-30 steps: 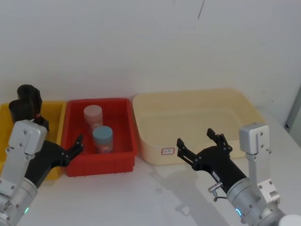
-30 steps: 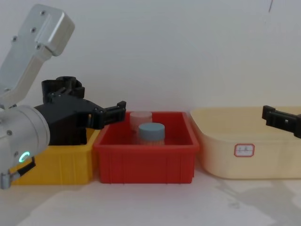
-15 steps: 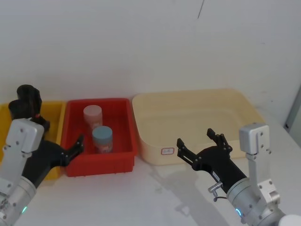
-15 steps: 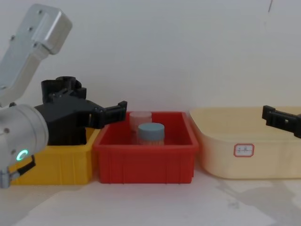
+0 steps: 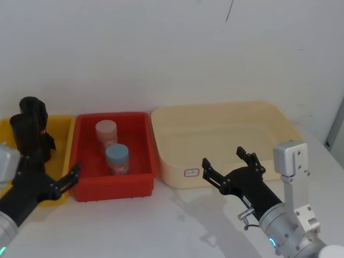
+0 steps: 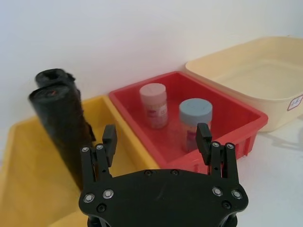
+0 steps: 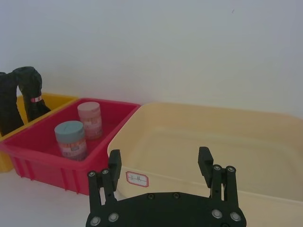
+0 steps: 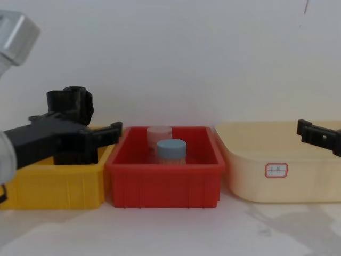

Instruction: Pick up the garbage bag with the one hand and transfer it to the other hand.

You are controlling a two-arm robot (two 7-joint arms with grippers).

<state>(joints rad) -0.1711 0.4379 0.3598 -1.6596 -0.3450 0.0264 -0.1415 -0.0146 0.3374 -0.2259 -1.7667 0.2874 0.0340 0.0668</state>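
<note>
The left wrist view shows the garbage bag [image 6: 60, 124] standing upright inside the yellow bin [image 6: 19, 156]; in the chest view the bin wall hides its base. The left pincer [image 6: 156, 136] hovers by the bin's front, spread wide and empty. The right pincer [image 5: 223, 157] hangs before the cream tub [image 5: 269, 115], also spread and empty.

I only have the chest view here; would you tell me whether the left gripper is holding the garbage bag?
Observer: Not yet. In the left wrist view the left gripper is open and empty. The garbage bag stands upright in the yellow bin, outside the open jaws.
Operator: Thank you. Is the right gripper ready to receive it?
Observer: In the head view the right gripper is open and empty, by the front wall of the cream tub.
</note>
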